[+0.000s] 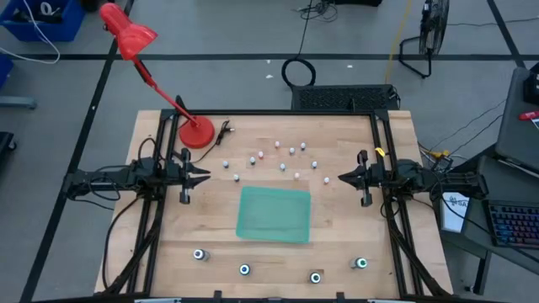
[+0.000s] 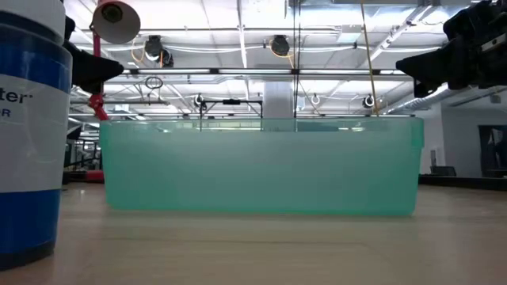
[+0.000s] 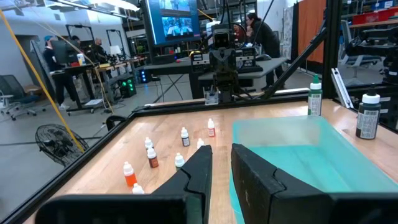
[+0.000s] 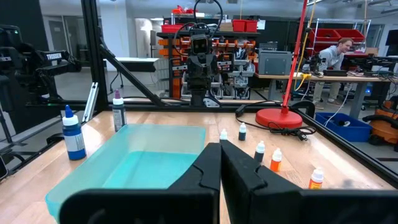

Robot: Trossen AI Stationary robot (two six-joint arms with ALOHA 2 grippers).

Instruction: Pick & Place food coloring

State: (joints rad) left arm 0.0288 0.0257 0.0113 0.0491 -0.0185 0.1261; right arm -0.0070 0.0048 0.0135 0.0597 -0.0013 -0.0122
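Note:
Several tiny whitish food coloring bottles [image 1: 278, 156] stand scattered on the wooden table's far half; some show red or orange in the left wrist view [image 3: 129, 174]. Larger dark bottles [image 1: 244, 270] stand upright along the near edge; one blue one [image 2: 28, 134] fills the left of the low view. A translucent green tray [image 1: 274, 215] lies at the middle. My left gripper [image 1: 206, 175] hovers at the left edge, pointing level toward the centre, its fingers [image 3: 205, 162] a narrow gap apart around nothing. My right gripper [image 1: 341, 178] mirrors it at the right edge, shut [image 4: 220, 146] and holding nothing.
A red desk lamp stands with its base [image 1: 195, 133] at the table's far left, its cord beside it. Black frame rails [image 1: 387, 168] run along the left and right sides. People sit and stand in the room beyond the table.

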